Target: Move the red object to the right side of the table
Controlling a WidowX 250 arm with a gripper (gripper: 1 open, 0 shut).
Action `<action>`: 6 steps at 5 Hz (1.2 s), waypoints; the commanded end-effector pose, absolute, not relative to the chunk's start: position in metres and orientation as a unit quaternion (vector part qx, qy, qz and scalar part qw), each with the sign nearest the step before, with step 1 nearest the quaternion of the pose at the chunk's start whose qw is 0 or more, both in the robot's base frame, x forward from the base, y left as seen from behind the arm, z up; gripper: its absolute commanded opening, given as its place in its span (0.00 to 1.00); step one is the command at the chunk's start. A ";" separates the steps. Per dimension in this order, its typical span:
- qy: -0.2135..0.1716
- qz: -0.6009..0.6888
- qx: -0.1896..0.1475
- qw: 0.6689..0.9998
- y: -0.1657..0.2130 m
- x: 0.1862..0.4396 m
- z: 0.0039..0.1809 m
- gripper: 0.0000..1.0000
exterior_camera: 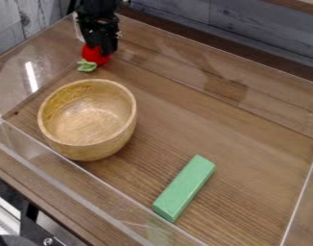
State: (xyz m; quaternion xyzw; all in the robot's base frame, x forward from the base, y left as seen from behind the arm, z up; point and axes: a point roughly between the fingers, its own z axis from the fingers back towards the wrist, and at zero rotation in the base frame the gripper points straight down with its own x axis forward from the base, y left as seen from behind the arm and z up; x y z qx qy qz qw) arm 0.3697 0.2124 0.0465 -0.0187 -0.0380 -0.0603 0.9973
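The red object (94,58), a small round toy fruit with a green leafy bit (87,66), lies at the far left of the wood-grain table (210,115). My black gripper (98,48) points straight down onto it. Its fingers reach down around the fruit's upper half and hide most of it. Whether the fingers press on the fruit is not visible from this angle.
A wooden bowl (46,123) stands left of centre, in front of the fruit. A green rectangular block (185,188) lies near the front edge. Low clear acrylic walls (300,207) border the table.
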 end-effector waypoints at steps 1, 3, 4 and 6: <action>-0.073 -0.074 -0.003 0.995 0.214 0.369 0.083 0.00; -0.114 -0.095 0.005 0.989 0.171 0.371 0.115 0.00; -0.130 -0.122 -0.001 0.984 0.133 0.371 0.125 0.00; -0.122 -0.182 -0.032 0.975 0.054 0.371 0.127 0.00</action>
